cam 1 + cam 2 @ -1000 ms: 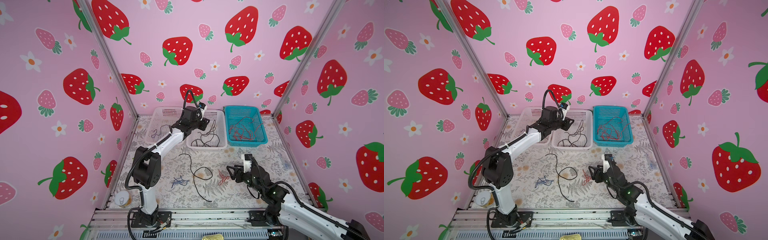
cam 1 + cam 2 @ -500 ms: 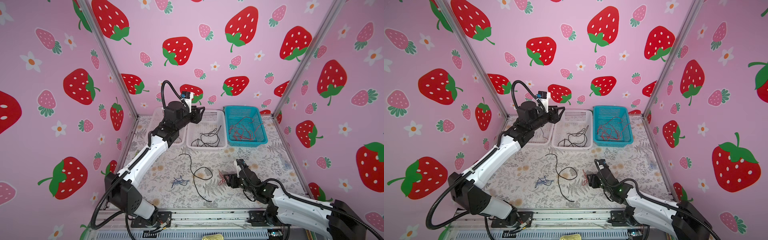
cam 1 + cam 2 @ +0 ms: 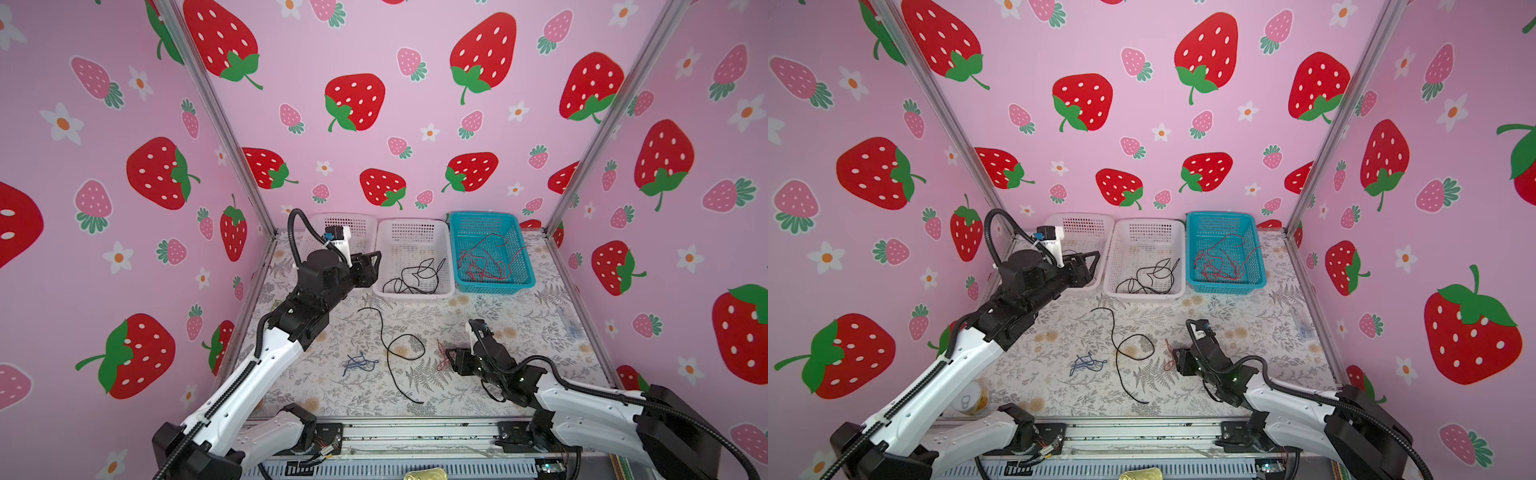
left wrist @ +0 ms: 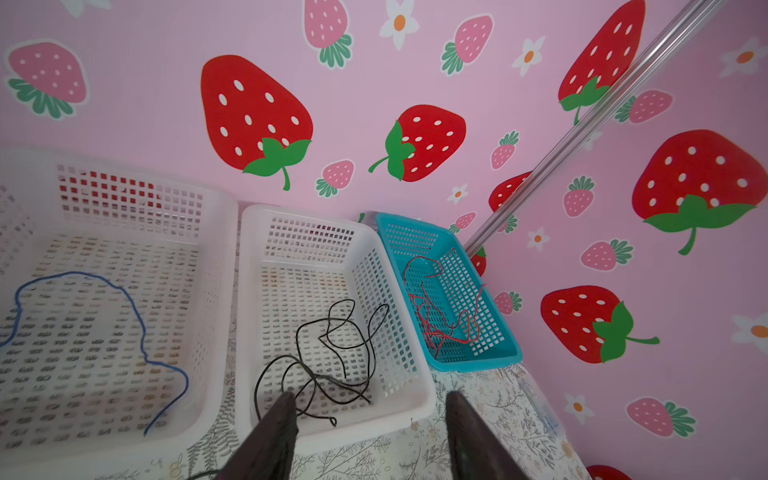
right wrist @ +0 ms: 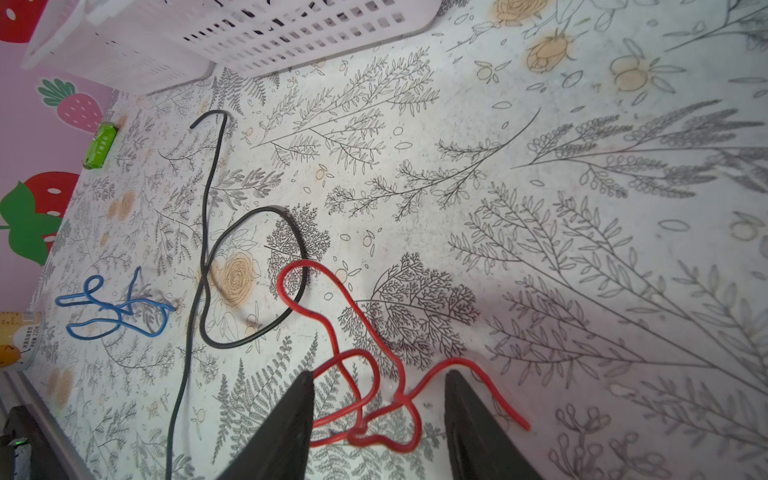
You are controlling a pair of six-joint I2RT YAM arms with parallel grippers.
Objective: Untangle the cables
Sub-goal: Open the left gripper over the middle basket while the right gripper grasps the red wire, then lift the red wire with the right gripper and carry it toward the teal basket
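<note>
Three loose cables lie on the floral table: a long black cable (image 3: 395, 353) with a loop, a small blue cable (image 3: 359, 365) to its left and a knotted red cable (image 5: 361, 399) to its right. My right gripper (image 5: 378, 382) is open and low over the table, its jaws on either side of the red cable's knot; it also shows in a top view (image 3: 451, 359). My left gripper (image 3: 372, 266) hangs open and empty above the front rims of the white baskets, its fingertips (image 4: 286, 405) wide apart.
Three baskets stand along the back wall. The left white basket (image 4: 216, 291) holds a blue cable, the middle white basket (image 3: 451, 266) holds black cables, and the blue basket (image 3: 525, 266) holds red ones. A can (image 3: 971, 399) stands at the front left corner.
My left gripper opened, left a black cable in the middle white basket and drew back toward the left. My right gripper dropped down around the red cable and its jaws narrowed a little.
</note>
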